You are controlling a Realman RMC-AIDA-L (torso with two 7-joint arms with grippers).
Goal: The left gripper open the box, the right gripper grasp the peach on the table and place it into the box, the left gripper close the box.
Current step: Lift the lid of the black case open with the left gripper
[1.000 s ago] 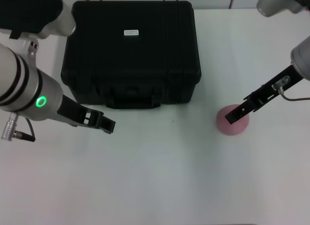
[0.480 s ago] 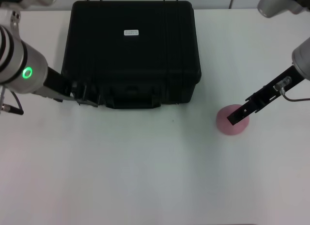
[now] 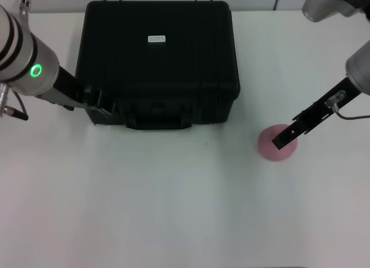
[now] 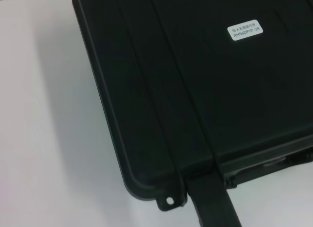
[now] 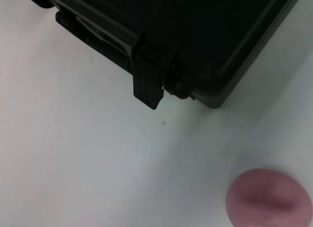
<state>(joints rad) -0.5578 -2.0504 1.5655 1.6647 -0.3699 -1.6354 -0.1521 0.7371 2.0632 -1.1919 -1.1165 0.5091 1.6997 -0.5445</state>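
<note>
Head view shows the closed box (image 3: pixel 157 60) just left of centre on the table (image 3: pixel 173 210), the left gripper (image 3: pixel 99 101) at its near-left corner, the right gripper (image 3: pixel 282 138) over the peach (image 3: pixel 276 146), finger states indeterminable; each wrist view exposes a latch (image 5: pixel 148 85).

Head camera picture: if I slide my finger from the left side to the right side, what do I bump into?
Left gripper → box → peach → right gripper, all on the white table.
</note>
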